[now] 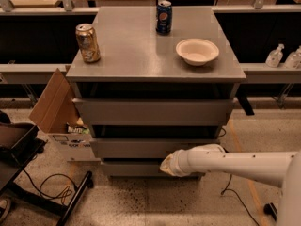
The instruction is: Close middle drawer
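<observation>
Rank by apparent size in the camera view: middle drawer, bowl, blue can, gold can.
middle drawer
bowl
gold can and blue can: about alike, the gold one nearer
Claw at the drawer's lower edge.

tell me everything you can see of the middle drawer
The middle drawer shows a wide, plain, matte grey flat front with no handle. It sits level between a taller front above and a darker front below, with a dark gap over its top edge. It seems to stand slightly forward of the one below. Its inside is hidden. The gripper is at its lower edge, right of centre, backed off in front of it.
</observation>
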Motion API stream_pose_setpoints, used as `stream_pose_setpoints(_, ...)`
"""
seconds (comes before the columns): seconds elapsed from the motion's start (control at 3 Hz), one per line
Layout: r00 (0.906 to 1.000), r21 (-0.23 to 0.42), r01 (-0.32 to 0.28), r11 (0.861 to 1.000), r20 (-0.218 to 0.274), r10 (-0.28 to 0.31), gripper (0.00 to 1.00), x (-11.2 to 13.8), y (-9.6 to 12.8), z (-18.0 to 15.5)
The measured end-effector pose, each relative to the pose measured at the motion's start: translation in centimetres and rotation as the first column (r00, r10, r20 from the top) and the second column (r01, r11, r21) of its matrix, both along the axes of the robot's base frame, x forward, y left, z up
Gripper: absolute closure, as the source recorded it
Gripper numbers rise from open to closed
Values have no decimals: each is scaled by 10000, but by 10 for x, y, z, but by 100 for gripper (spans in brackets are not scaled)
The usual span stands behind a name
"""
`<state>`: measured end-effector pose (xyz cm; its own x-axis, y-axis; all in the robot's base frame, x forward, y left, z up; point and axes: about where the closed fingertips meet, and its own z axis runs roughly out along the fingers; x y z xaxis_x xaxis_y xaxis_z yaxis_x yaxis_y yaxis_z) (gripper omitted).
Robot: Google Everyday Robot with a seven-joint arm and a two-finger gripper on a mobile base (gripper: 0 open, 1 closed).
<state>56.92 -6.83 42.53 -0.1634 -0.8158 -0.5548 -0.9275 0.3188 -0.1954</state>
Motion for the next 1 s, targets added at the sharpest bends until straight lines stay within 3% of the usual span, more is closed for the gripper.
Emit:
stream_pose_setpoints(0.33, 9961, -981, -853, 9915, -293, 828, 100, -54, -24, 32)
stream_pose_setpoints(0.67, 9918, -1781, -1258, 9759, -434, 1199, 100, -84, -70, 81)
stream_pose_setpoints(1.0, 9909, -2740, -1344, 9523, -338, 1301, 100, -79, -123, 133)
